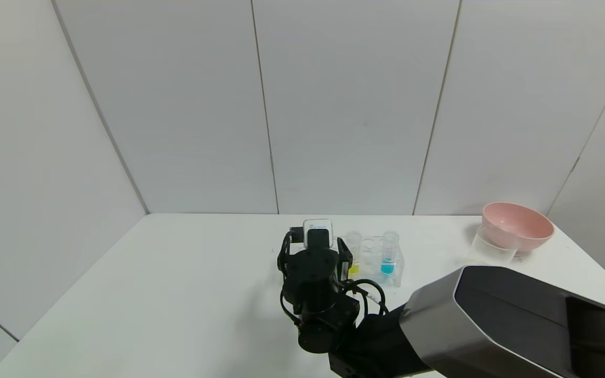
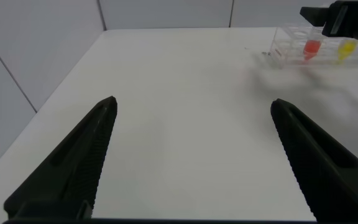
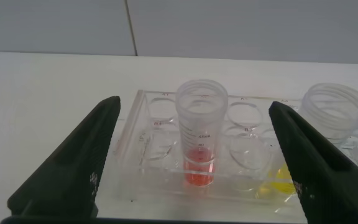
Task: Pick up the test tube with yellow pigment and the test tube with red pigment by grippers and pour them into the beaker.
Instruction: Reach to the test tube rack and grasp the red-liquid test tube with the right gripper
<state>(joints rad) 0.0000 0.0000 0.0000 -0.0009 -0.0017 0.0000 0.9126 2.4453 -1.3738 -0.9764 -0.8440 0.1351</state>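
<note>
**Right gripper lined up on the red tube, nothing lifted yet**

You have the right gripper (image 1: 317,234) at the left end of the clear rack (image 1: 394,273), near the middle of the white table (image 1: 176,283). In its wrist view the fingers (image 3: 73,168) stand wide apart, with the test tube with red pigment (image 3: 201,140) upright in its rack hole between them and neither finger touching it. The head view hides that tube behind the gripper body.

The test tube with yellow pigment (image 1: 353,253) stands upright in the same rack, just to the right of the gripper, and a blue-liquid tube (image 1: 388,253) stands further right in the rack. Both look undisturbed.

The beaker (image 1: 493,251) sits well apart from the rack, at the far right of the table, touching or just in front of the pink bowl (image 1: 518,226). You cannot tell from here whether it holds any liquid, though it looks clear.

Your left gripper (image 2: 191,162) is held well above bare table to the left of the rack, fingers spread and holding nothing.

By my reading, the task is at its opening step: no tube gripped, no pour made. Left to do are closing on the red tube, lifting it, taking up the yellow one, and both pours
</note>
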